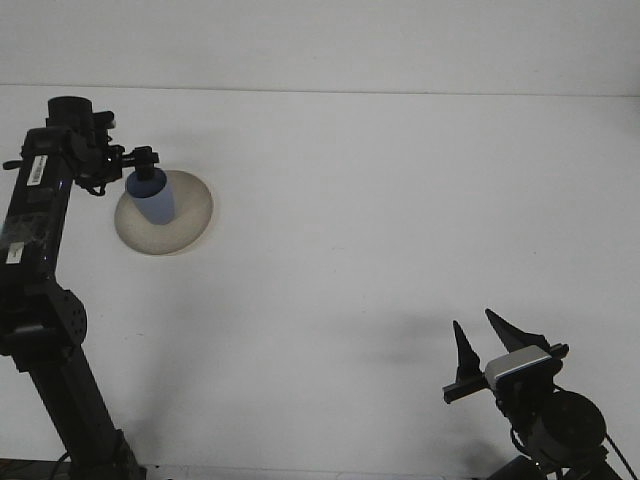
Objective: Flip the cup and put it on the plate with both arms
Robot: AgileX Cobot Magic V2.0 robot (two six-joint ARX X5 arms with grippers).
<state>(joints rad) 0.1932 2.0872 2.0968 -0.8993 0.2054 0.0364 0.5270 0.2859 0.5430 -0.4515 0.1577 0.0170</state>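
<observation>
A blue cup (155, 202) stands upright on the beige plate (190, 225) at the far left of the white table. My left gripper (146, 168) is at the cup's top, on its left side, with its fingers (146, 154) spread apart; its dark tip hides the cup's rim. My right gripper (484, 342) rests low at the front right, far from the cup and plate. It is open with nothing between its pointed fingers (463, 350).
The left arm's black column (45, 300) rises along the left edge of the view. The table's far edge (400, 92) meets a pale wall at the back.
</observation>
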